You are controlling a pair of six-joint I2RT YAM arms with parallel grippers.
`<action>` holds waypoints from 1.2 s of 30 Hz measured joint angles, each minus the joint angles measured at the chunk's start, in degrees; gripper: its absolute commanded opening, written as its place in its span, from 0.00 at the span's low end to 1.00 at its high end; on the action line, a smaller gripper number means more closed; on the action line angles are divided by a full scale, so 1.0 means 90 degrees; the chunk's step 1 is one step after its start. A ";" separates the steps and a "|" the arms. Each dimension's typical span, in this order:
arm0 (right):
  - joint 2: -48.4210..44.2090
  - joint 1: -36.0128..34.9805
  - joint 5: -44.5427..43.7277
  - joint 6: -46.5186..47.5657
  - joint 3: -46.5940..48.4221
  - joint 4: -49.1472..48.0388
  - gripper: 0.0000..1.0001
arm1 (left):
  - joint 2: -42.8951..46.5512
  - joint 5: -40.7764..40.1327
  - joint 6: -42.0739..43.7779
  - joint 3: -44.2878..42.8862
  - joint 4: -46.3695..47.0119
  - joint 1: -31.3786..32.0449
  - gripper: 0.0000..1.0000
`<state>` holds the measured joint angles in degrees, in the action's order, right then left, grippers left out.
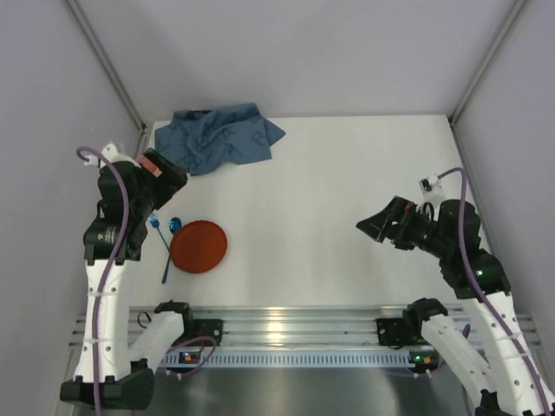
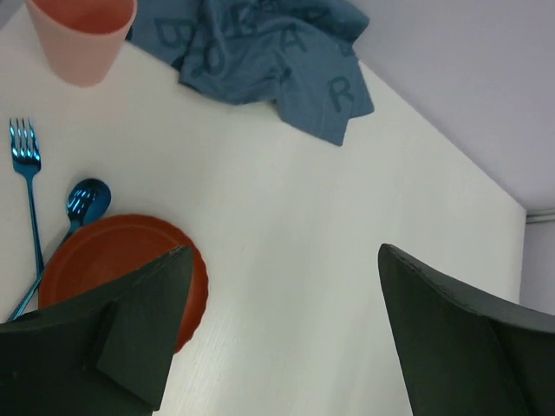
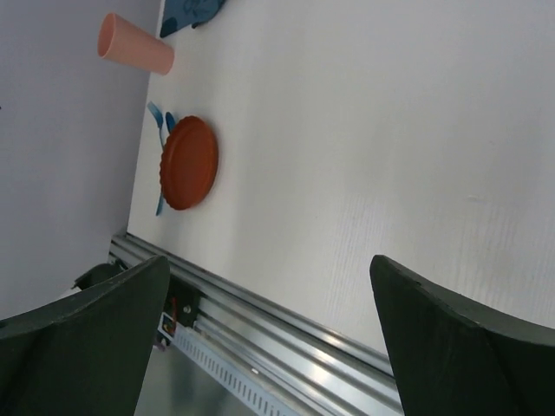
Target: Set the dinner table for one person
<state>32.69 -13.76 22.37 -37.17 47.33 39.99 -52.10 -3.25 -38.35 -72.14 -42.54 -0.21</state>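
The white dinner table (image 1: 347, 173) holds an orange-red plate (image 1: 199, 246) at the near left. A blue fork (image 1: 153, 222) and a blue spoon (image 1: 175, 226) lie crossed against the plate's left edge. A pink cup (image 1: 152, 165) stands behind them, partly hidden by my left arm. My left gripper (image 1: 171, 182) hovers open and empty above the cup and plate area. Its wrist view shows the plate (image 2: 104, 256), fork (image 2: 28, 173), spoon (image 2: 87, 199) and cup (image 2: 82, 35). My right gripper (image 1: 375, 224) is open and empty above the right half, well away from them all.
A crumpled dark blue cloth mat (image 1: 221, 137) printed with letters lies at the back left, also in the left wrist view (image 2: 260, 43). Grey walls close in the left, right and back. A metal rail (image 1: 286, 334) runs along the near edge.
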 measured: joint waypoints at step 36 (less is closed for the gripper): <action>0.5064 -0.1515 -0.0372 0.0495 0.1909 -0.0092 1.00 | -0.7104 -0.0784 -0.1647 -0.2081 0.2149 0.1370 0.88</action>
<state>78.26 -27.40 19.03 -32.71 64.51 39.16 -116.03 -10.31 -53.17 -90.87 -23.20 12.12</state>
